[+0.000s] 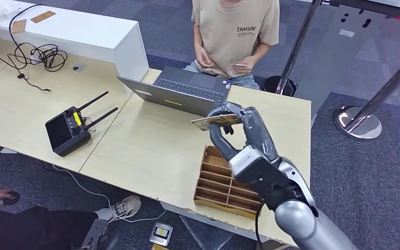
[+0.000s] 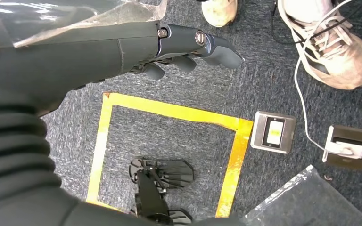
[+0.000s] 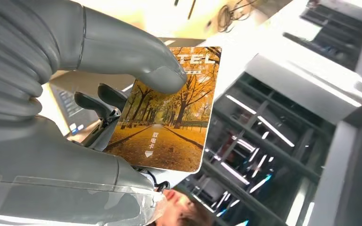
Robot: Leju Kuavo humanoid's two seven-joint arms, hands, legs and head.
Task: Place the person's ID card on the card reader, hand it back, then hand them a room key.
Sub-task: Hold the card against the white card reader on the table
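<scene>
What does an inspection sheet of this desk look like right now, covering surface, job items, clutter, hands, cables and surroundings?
Surface: light wooden desk.
Job's things: room key card with an autumn picture, pinched in the right hand above the wooden slotted tray; person opposite holds a small card.
Clutter: laptop, black remote controller.
Hands: left hand hangs over the floor, holding nothing.
Cables: black cable bundle.
Surroundings: steel stanchions, carpet.

Wooden table (image 1: 151,151), laptop (image 1: 179,94), slotted wooden tray (image 1: 224,182), remote controller (image 1: 67,130)
</scene>
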